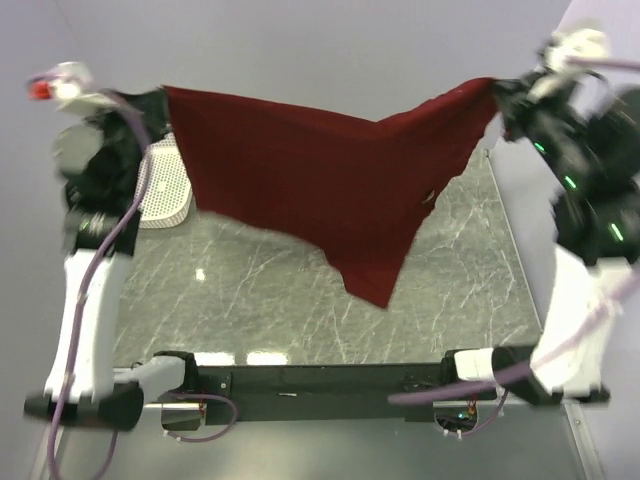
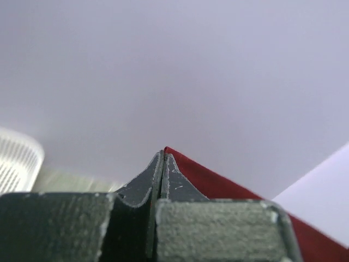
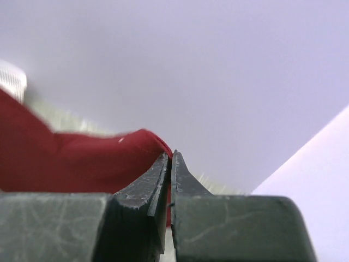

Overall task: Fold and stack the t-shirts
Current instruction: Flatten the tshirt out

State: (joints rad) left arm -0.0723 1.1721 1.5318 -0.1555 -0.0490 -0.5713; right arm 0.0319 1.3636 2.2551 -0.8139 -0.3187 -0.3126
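A dark red t-shirt hangs spread in the air above the table, stretched between both arms. Its lowest point droops near the table's middle. My left gripper is shut on the shirt's left top corner; in the left wrist view the jaws are pressed together with red cloth running off to the right. My right gripper is shut on the right top corner; the right wrist view shows red fabric pinched between the fingertips and bunched to the left.
A white mesh basket stands at the table's back left, partly behind the left arm and the shirt, and shows as a rim in the left wrist view. The grey marble tabletop lies below the shirt. A pale wall is behind.
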